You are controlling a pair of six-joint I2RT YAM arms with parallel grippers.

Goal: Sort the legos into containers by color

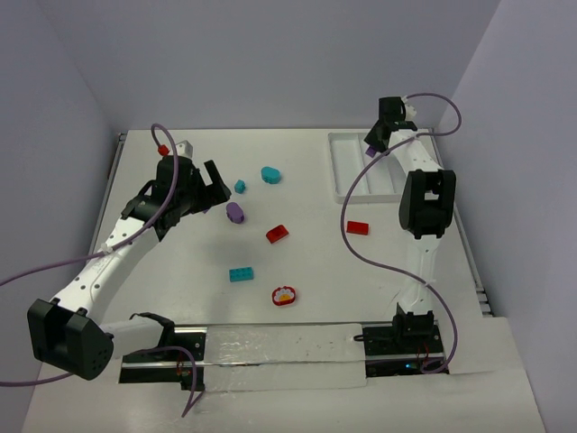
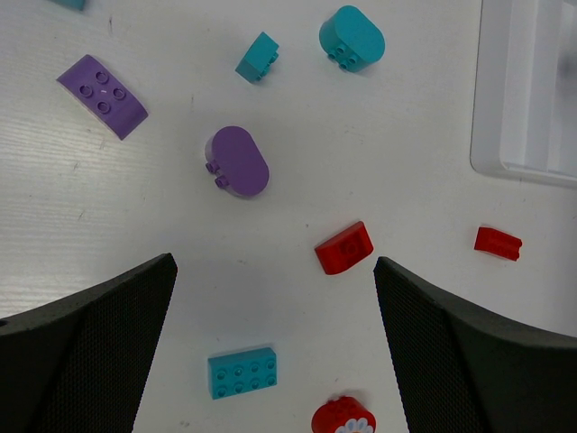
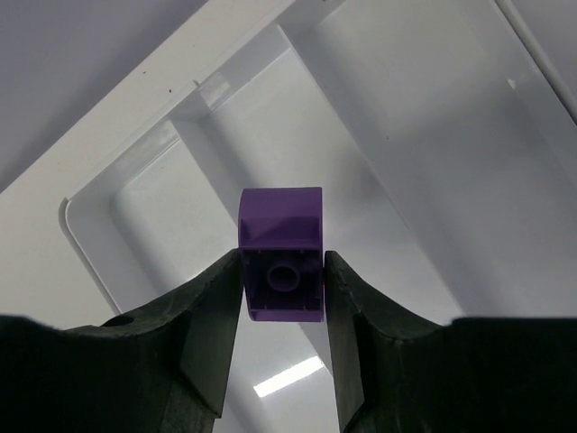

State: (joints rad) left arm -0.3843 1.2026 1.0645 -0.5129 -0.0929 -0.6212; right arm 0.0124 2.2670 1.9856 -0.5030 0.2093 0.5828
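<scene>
You are looking at a white desk (image 1: 315,180) with a matt top. In the left wrist view its surface shows faint grain lines and a few small dark specks. Plain pale lilac-grey walls close it in on three sides: a back wall (image 1: 270,63) along the far edge, a left wall (image 1: 45,135) and a right wall (image 1: 532,162) along the sides. A shiny, wrinkled pale sheet (image 1: 279,352) lies along the middle of the near edge.

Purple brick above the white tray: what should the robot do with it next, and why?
Probably open the right end effector and let the purple brick drop: it is held pinched directly above the white tray.
</scene>
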